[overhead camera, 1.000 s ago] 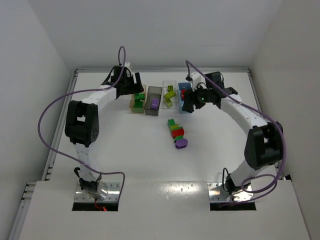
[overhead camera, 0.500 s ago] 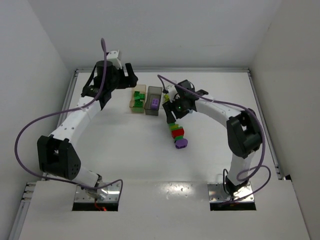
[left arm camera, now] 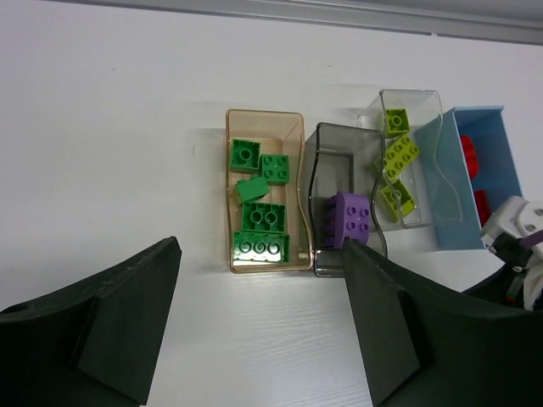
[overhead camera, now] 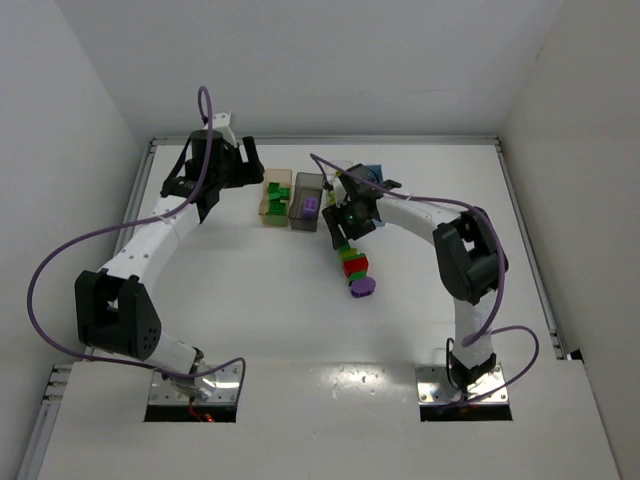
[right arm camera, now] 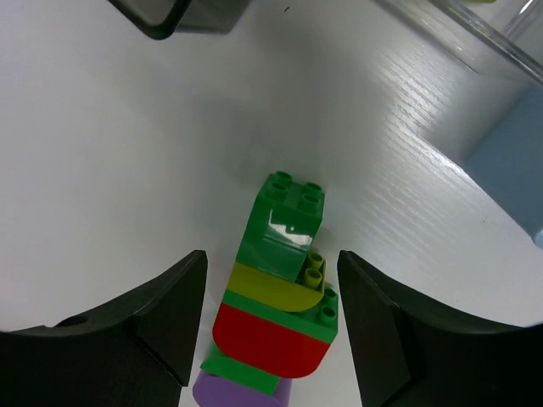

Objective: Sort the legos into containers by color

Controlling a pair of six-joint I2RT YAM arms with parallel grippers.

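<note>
1. Four containers stand side by side in a row at the upper centre of the top view. All of them show in the left wrist view: the tan-orange bin (left arm camera: pixel 265 114), the dark grey bin (left arm camera: pixel 335 153), the clear bin (left arm camera: pixel 424 102) and the light blue bin (left arm camera: pixel 484 127).
2. Sorted so far:
   - The tan-orange bin holds five dark green bricks (left arm camera: pixel 270 216).
   - The dark grey bin holds one purple brick (left arm camera: pixel 349 219).
   - The clear bin holds three lime green bricks (left arm camera: pixel 399 157).
   - The light blue bin holds red bricks (left arm camera: pixel 469 157), partly hidden by its wall.
   - No bin shows a mixed colour.
3. Remaining: one stack of joined bricks (overhead camera: pixel 353 265) lies on the desk (overhead camera: pixel 250 300) just below the row, at the centre of the top view. The right wrist view shows dark green, lime, red and purple layers in it.
4. Left hand (left arm camera: pixel 260 254): the jaws are spread wide with nothing between them. It is raised to the left of the tan-orange bin.
5. Right hand (right arm camera: pixel 271 280): the jaws are partly open, with one finger on each side of the stack's green end, and are not closed on it. Contact with the stack cannot be confirmed.
6. Assessment: most of the task appears complete. The stack still needs separating brick by brick, with each piece delivered to the bin of its colour. Separation likely requires both hands, since the bricks are pressed together.
</note>
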